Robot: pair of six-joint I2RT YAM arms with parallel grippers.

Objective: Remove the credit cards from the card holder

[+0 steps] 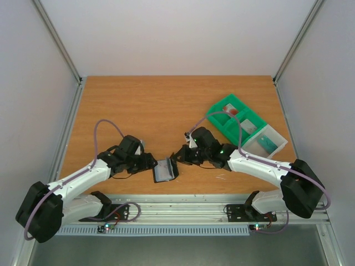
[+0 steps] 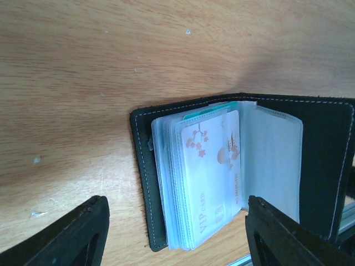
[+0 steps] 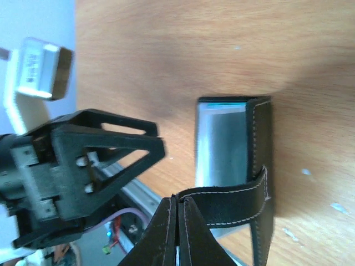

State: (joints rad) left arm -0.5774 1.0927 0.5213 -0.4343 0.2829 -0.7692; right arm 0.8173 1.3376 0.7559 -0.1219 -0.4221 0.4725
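Observation:
The card holder [image 1: 165, 170] lies open near the table's front edge, between my two grippers. In the left wrist view its black cover [image 2: 327, 166] frames a stack of clear sleeves. The top sleeve holds a pale credit card [image 2: 213, 166] with pink flowers. A teal-green card edge [image 2: 219, 108] peeks out behind it. My left gripper [image 2: 177, 235] is open, one finger on each side of the sleeves' near end, and nothing is gripped. My right gripper [image 3: 178, 208] is shut on the holder's black strap [image 3: 233, 202], pulling it away from the cover [image 3: 260, 144].
A green compartmented tray [image 1: 222, 123] sits at the back right, with a white bin [image 1: 277, 145] at its near end. A metal rail [image 1: 183, 202] runs along the front edge just below the holder. My left gripper [image 3: 94, 160] stands close to the holder in the right wrist view.

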